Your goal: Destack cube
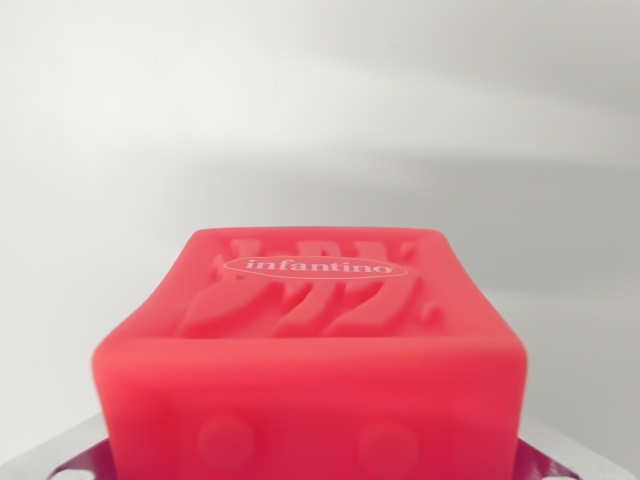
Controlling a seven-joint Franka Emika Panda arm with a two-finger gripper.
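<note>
The jaws themselves are only just in sight here, and they look to be pinched on the red block; the lower edge of the wrist view only offers a sliver of grey metal (75,440) at the bottom left and another at the bottom right, with small purple pieces (85,462) poking out on either side of the block. And what a block it is: the red cube (315,375) fills the lower middle of the wrist view, sitting right up close to the camera, its near face so close it goes soft and blurry. Two round raised bumps show faintly on that near face, low down. The upper face tilts away from the lens and is sharper, carrying wavy raised ridges moulded into the surface and a white oval logo (318,267) reading "infantino" near the far edge. The material looks soft and matte, rubbery, with rounded edges and corners, nothing crisp about it. Whether it rests on another cube or on the counter cannot be told, since its underside is cut off by the frame. Beyond the cube everything is a plain pale grey-white background (320,110), smooth and featureless, with a gentle darker band of shading sweeping across the upper right. Nothing else stands near the cube or crowds it in this view.
</note>
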